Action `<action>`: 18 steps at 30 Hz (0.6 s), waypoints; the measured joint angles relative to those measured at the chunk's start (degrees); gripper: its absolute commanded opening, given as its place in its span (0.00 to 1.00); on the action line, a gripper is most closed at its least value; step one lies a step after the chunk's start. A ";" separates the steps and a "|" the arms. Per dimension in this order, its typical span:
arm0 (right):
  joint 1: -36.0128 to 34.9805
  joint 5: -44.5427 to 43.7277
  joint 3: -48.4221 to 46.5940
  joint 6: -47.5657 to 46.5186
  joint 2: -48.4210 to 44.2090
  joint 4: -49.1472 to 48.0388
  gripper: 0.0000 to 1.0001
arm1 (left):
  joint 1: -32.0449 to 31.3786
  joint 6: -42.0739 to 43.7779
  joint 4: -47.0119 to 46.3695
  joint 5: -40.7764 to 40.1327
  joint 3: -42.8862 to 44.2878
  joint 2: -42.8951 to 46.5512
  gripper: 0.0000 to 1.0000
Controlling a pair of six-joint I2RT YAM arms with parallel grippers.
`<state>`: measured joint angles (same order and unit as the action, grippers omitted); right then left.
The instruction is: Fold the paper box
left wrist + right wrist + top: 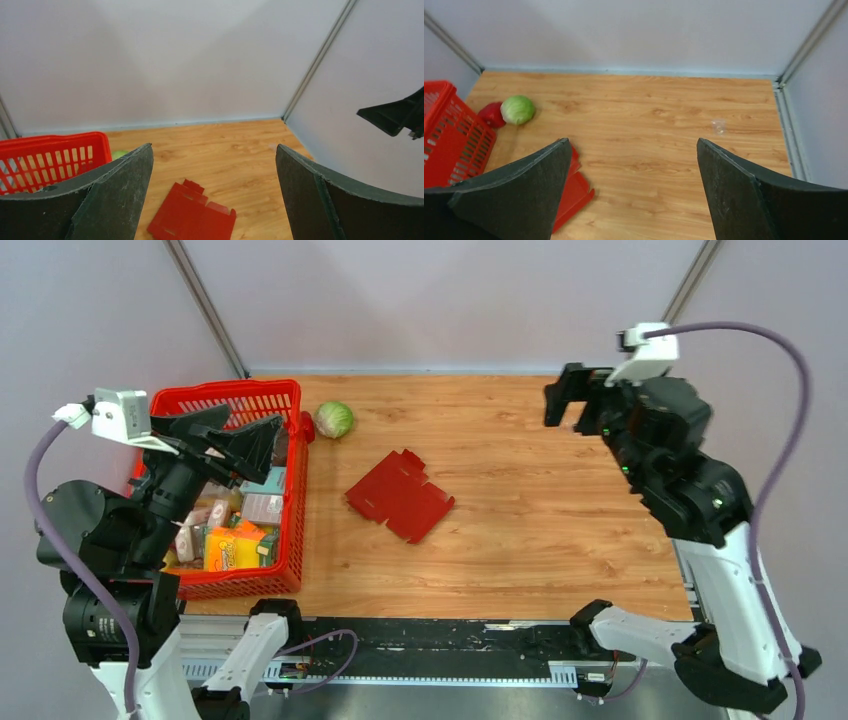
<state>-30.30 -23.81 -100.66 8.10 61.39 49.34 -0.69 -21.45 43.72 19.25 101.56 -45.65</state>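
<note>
A: What's the biggest thing there?
B: The table [560,540], smooth wood-grain board. At its left end stands a red plastic mesh basket [225,390] with printed cartons [240,540] inside.
A: And the paper box?
B: The paper box [400,497] lies flat and unfolded near the middle of the table, just right of the basket and not touching it. It's a thin, matte dark red card sheet, die-cut, with notched flaps on its far side.
A: Which way does it run?
B: It's turned diagonal to the table edges, one corner pointing at the near edge. The outline is close to square, so I can't name a long axis.
A: The grippers?
B: The left gripper [252,422] hangs above the basket, the right gripper [568,405] over the far right; both are spread wide and hold nothing.
A: Anything smaller?
B: A round, leafy green cabbage [334,420] sits by the basket's far corner.
</note>
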 measured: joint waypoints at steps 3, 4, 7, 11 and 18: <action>-7.80 -1.77 1.86 0.04 3.63 -1.42 1.00 | 0.00 -0.39 0.00 0.90 -2.86 0.52 1.00; -9.62 -1.09 2.51 0.22 5.09 -1.90 1.00 | 0.00 -0.42 -0.02 1.27 -4.04 0.81 1.00; -12.44 6.03 4.17 1.22 10.54 -4.02 1.00 | 0.00 -0.44 0.09 1.88 -7.30 1.79 1.00; -12.15 19.15 9.07 3.10 17.33 -8.57 1.00 | 0.00 -0.48 0.37 2.97 -12.81 4.26 1.00; -4.57 45.31 15.50 9.46 32.20 -18.56 1.00 | 0.04 -0.50 2.10 6.69 -23.34 8.48 1.00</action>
<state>-34.87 21.50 -85.17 17.56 93.58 30.79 -0.64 -21.96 45.82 25.93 78.22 -37.17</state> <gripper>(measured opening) 0.998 0.997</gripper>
